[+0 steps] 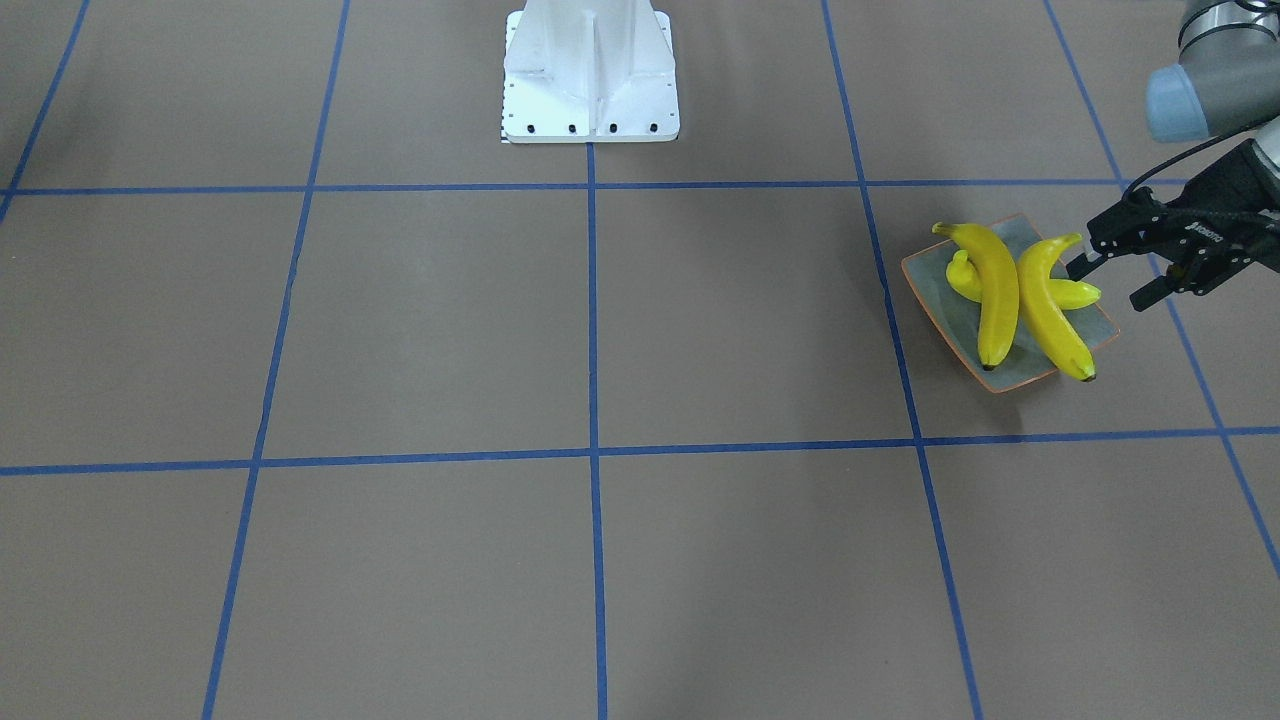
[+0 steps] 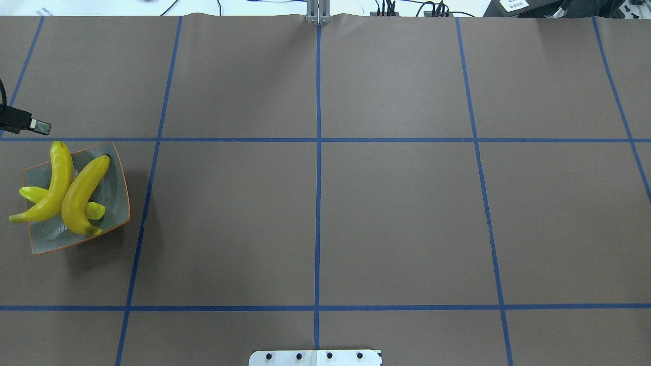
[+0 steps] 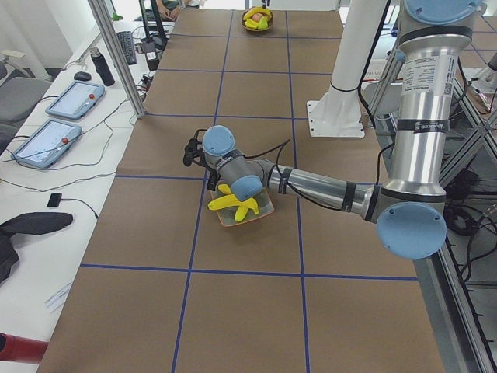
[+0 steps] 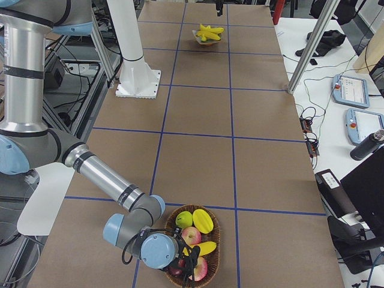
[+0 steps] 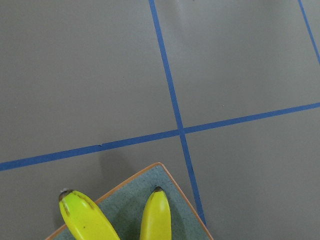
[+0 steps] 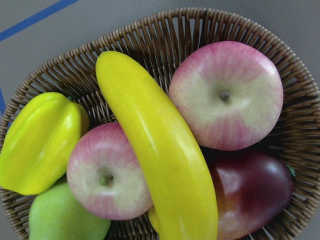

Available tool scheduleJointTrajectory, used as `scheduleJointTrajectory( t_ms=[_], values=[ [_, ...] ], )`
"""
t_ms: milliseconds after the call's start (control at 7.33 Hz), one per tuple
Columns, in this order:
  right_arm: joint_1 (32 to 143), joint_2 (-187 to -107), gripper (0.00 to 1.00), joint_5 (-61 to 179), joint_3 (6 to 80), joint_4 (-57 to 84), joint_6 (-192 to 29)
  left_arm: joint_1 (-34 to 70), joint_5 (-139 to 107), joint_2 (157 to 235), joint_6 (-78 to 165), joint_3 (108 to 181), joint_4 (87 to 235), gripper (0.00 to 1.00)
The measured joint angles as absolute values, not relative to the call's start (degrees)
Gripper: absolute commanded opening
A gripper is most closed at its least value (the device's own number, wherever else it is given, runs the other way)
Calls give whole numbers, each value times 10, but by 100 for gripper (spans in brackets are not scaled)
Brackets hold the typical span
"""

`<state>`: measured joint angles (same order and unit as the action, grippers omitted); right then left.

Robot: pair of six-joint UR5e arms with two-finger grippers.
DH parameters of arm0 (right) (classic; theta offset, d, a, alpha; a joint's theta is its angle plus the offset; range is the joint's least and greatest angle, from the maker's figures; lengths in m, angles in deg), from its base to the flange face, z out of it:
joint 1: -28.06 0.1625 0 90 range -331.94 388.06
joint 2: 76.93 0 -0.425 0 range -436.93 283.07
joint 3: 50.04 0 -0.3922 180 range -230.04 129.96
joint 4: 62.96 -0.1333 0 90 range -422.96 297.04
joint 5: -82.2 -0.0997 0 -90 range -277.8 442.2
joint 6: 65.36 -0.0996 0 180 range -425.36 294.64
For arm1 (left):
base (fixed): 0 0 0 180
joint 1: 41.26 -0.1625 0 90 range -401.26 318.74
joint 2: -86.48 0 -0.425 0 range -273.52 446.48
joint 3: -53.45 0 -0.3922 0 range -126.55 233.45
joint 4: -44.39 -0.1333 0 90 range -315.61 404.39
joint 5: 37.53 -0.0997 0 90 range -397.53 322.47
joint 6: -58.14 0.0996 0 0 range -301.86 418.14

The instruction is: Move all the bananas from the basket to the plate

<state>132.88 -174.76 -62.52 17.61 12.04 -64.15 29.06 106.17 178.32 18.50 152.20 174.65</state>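
Observation:
The plate (image 1: 943,283) holds three bananas: two deep-yellow curved ones (image 1: 997,290) (image 1: 1050,312) crossed over a paler one (image 1: 1072,294). My left gripper (image 1: 1115,281) hovers open and empty just beside the plate's edge, close to the paler banana's end. In the left wrist view only the plate's corner (image 5: 129,200) and two banana tips (image 5: 82,216) show. One banana (image 6: 160,155) lies across the fruit in the wicker basket (image 6: 150,30). My right gripper hangs over the basket (image 4: 192,246); its fingers are hidden and I cannot tell its state.
Beside the banana the basket holds two pink apples (image 6: 225,95), a yellow-green starfruit (image 6: 40,142), a green fruit (image 6: 60,220) and a dark red fruit (image 6: 255,192). The robot's white base (image 1: 590,75) stands mid-table. Tablets and cables lie along the table's side (image 3: 66,116).

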Motion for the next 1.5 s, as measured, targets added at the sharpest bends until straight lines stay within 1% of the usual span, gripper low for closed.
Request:
scheduleJointTrajectory(
  t_ms=[409,682,1091,1227,1364,1500],
  values=[
    [1328,-1736,96,-625,161,120,-641,293,1062,1783,186,1523,1746,99],
    [1327,-1734,89,-627,157,121,-643,295,1062,1783,186,1524,1746,99],
    [1323,-1733,85,-629,156,123,-644,297,1062,1782,186,1526,1746,99],
    [1321,-1733,78,-631,155,123,-644,298,1062,1781,186,1527,1746,99],
    [1320,-1733,67,-632,154,123,-644,298,1063,1781,186,1528,1746,99],
    [1319,-1734,43,-633,153,123,-644,299,1063,1780,186,1529,1746,99]
  ],
)
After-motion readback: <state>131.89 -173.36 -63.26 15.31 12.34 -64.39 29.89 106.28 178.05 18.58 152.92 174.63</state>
